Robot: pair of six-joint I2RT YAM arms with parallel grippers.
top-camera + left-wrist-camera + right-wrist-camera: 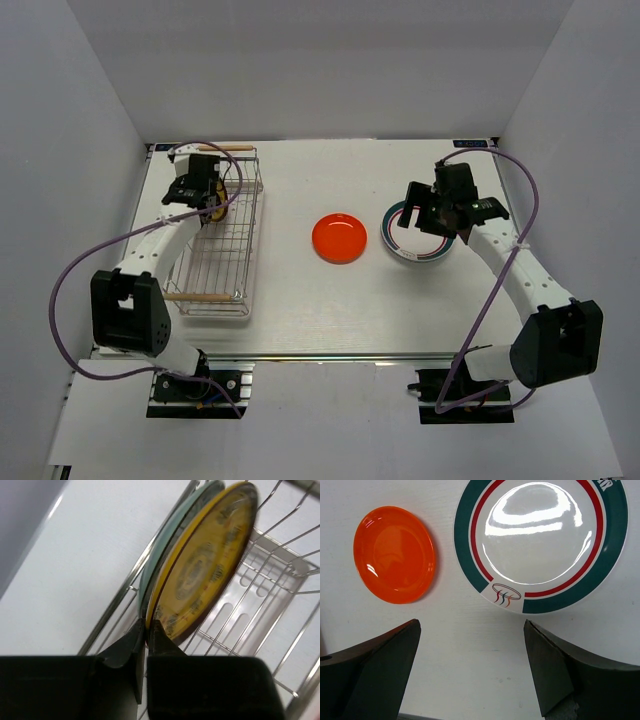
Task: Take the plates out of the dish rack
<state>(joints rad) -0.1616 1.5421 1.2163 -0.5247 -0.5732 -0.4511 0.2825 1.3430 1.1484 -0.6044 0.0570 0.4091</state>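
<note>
At the far end of the dish rack (215, 265), on the left of the table (300, 310), two plates are stood on edge, slotted between the wires so that they lean together: a yellow-brown plate (205, 570) and, just behind it and touching or nearly so, a teal plate (165, 545). The left gripper (147, 630) is reached down into the rack and its jaws are pinched narrow on the upper rim of the yellow-brown plate. The rim is taken, it is judged, because an upright plate offers only its thin edge to a two-finger grasp, and the teal one appears to be kept outside the fingers so that a single plate can be drawn out. Towards the middle of the table an orange-red plate (395, 555) is laid flat, and just to its right a white plate (540, 540) with a green and red rim is laid flat too, apart from it, so that both are counted as unloaded. The right gripper (472, 665) is held above the near edge of the white plate with its jaws spread wide and nothing between them. The lifting of the yellow-brown plate clear of the wires is judged to be the step in hand, with the teal plate to be fetched after it
</note>
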